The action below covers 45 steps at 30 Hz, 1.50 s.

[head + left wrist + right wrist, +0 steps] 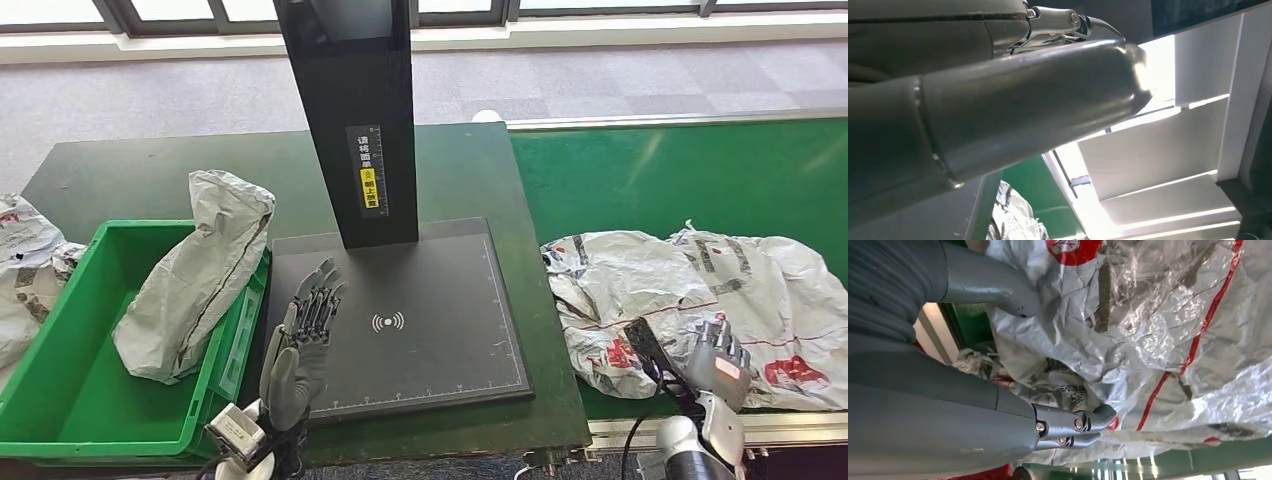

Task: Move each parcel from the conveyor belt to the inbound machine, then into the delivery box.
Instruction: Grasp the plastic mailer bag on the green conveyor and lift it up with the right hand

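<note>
Under our right hand [718, 362] lies a heap of parcels [700, 300] on the conveyor belt [680, 180], grey-white plastic mailer bags with red print and a red stripe. We judge them light, soft and crumpled, with slack film that will slide and bunch under the fingers; nothing stiff shows through, so a flat press would likely skid. The better hold is a gathered fold or the thicker body of the near bag, thumb on one side and fingers on the other. In the right wrist view the thumb [998, 287] and the fingertips [1093, 420] are spread and lie against the film, with nothing yet pinched between them, so that hand is released.

Our left hand [300, 345] stands upright with fingers straight and apart, holding nothing, just over the near left part of the inbound machine [400, 320], whose black plate bears no parcel.

Just beyond that hand's left side sits the green delivery box [60, 400] on the table [120, 170]. One grey parcel [195, 275] leans in it, its top resting on the box's wall nearest the machine. More bags [25, 265] lie outside the box's far side.
</note>
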Motion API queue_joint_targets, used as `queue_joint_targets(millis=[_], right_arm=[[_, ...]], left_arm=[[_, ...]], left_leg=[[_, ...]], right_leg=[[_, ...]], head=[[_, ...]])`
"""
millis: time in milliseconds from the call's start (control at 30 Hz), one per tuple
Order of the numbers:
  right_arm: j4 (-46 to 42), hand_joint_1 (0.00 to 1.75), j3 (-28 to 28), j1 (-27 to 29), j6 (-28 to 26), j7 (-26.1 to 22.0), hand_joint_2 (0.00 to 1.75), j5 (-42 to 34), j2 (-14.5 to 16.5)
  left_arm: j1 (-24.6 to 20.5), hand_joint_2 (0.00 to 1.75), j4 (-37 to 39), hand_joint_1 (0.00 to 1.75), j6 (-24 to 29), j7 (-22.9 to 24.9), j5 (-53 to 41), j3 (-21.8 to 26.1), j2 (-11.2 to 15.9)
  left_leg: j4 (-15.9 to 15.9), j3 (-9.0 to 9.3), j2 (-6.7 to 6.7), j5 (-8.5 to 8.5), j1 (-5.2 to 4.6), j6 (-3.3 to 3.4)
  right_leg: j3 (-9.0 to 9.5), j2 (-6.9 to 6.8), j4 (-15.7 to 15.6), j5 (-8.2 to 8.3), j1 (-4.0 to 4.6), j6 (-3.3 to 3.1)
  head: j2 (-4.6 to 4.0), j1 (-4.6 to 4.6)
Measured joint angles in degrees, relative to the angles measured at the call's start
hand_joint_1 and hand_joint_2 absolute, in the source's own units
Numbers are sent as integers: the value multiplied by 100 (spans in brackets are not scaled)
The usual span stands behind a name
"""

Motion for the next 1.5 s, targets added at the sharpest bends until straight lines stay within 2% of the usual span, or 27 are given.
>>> queue_joint_targets(millis=[33, 67, 167, 200, 500, 633, 733, 867, 967, 1067, 1233, 1500], right_arm=[[186, 0, 0, -100, 20, -8, 175, 21, -21], [348, 29, 0, -188, 48, -8, 175, 40, -31], [771, 160, 0, -379, 237, -48, 175, 58, -17], [885, 175, 0, -424, 314, -88, 175, 48, -2], [1278, 175, 0, -558, 600, -588, 175, -220, 150], [1268, 175, 1, -526, 654, -819, 175, -552, 208], [1091, 175, 5, -401, 598, -1134, 175, -1076, 273], [351, 175, 98, 11, 580, -1594, 175, -2124, 425], [-163, 175, 192, 262, 611, -1689, 175, -2419, 509], [-689, 175, 257, 511, 559, -1979, 175, -2925, 578], [-2139, 175, 430, 1135, 574, -2530, 175, -4026, 779], [-3822, 175, 738, 1802, 571, -2977, 175, -4562, 985]], left_arm=[[-2, 0, 26, 0, 45, 0, -9, 0, 0], [-6, 0, 54, 0, 86, 0, -15, 0, 0], [-35, 0, 154, 0, 168, 0, -29, 0, 1], [-50, 0, 191, 0, 181, 0, -34, 0, 1], [-82, 0, 473, 0, 254, 0, -90, 0, 13], [-72, 0, 503, 0, 267, 2, -107, 0, 11], [-25, 0, 486, 0, 287, 9, -154, 2, 11], [61, 0, 420, 0, 301, 13, -207, 9, 9], [90, 0, 389, 0, 304, 13, -210, 18, 4], [110, 0, 374, 0, 314, 12, -226, 29, -4], [125, 0, 375, 0, 355, 1, -257, 44, -4], [126, 0, 377, 0, 408, 0, -203, 54, -4]], left_leg=[[0, 0, 0, 1, 0, 1], [0, 0, -1, 1, 0, 2], [0, -1, -3, 2, 0, 2], [0, -1, -3, 2, 0, 2], [0, 8, 0, 0, 1, 1], [0, 18, 1, 0, 1, 1], [0, 20, -1, 0, 1, 1], [-1, 11, -4, 0, 1, 1], [-2, 5, -5, 0, 1, 0], [-2, 1, -10, 0, 2, 1], [-2, -7, -14, 0, 1, 1], [-2, -12, -15, -1, 1, 2]], right_leg=[[0, 0, 0, 0, 0, 0], [1, 0, 0, 0, 0, 1], [2, -1, 0, 0, 1, 1], [2, -1, 1, 0, 2, 0], [7, 0, -1, -1, 7, 0], [18, 1, -1, -1, 10, 0], [24, -2, -1, -1, 13, 0], [16, -8, 0, -2, 13, -1], [9, -10, 1, -3, 12, -3], [8, -12, 1, -4, 8, -2], [2, -17, 1, -6, 5, -1], [0, -18, 1, -8, 3, 0]], head=[[0, 0], [0, 0], [0, 0], [0, 0], [0, 0], [0, 0], [0, 0], [0, 0], [0, 0], [0, 0], [0, 0], [0, 0]])
